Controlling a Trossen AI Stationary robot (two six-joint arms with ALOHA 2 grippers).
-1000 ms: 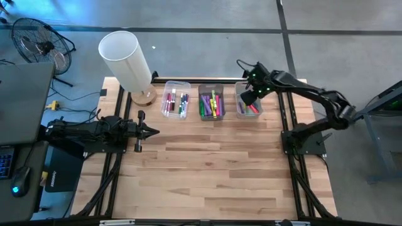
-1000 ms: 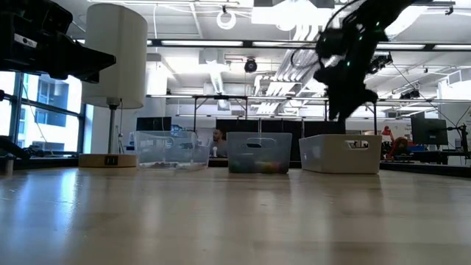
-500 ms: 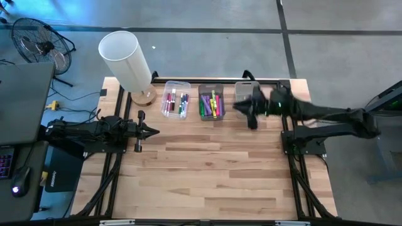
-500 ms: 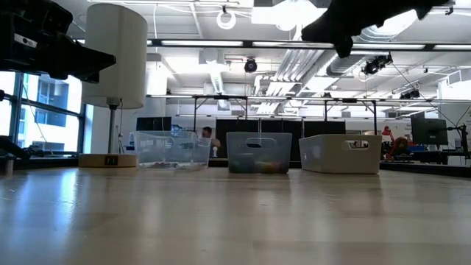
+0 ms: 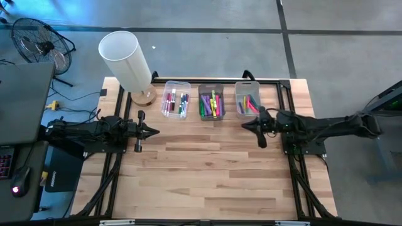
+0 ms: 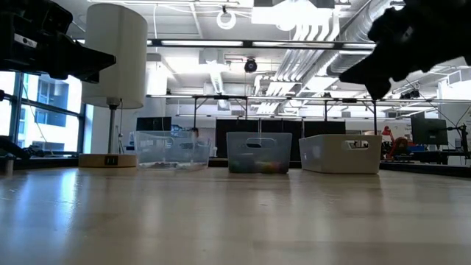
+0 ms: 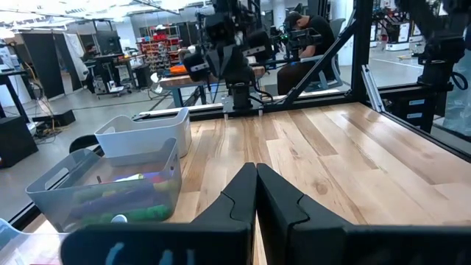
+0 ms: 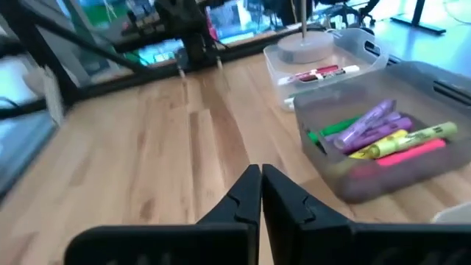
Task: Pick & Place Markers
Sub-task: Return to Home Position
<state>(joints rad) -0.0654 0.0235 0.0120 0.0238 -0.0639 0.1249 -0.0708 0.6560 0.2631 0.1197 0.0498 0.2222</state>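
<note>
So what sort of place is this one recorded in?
Probably a robotics lab or open workshop: exposed ceiling ducts and strip lights overhead, a person seated in the room beyond, and a floor fan beside the wooden table.

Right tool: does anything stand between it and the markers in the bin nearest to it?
Nothing visible does. The right tool, shut and empty, hangs above the table near the rightmost bin. The markers lie inside that bin, so only the bin's own wall separates them from the tool.
</note>
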